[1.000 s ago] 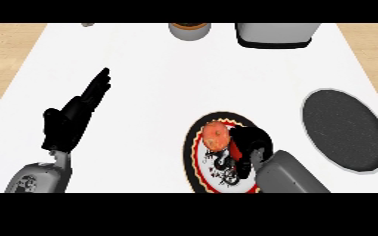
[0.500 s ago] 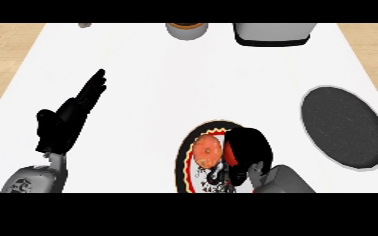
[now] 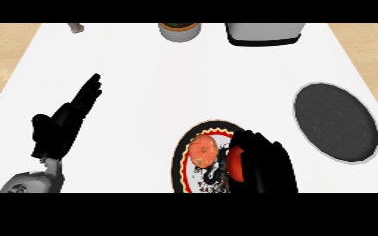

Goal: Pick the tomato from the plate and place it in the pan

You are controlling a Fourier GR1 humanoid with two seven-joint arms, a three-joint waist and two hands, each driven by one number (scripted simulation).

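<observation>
Right hand [image 3: 264, 164] covers the right half of the patterned plate [image 3: 181, 162]; whether it is open or closed cannot be told. The plate's black-and-white markings are too blurred to read. The tomato [image 3: 203, 149] sits on the plate, just left of that hand. Bare white counter [image 3: 184, 80] separates the plate from the dark round pan [image 3: 332, 120] near the right edge. The left hand [image 3: 65, 125] rests open at the left.
</observation>
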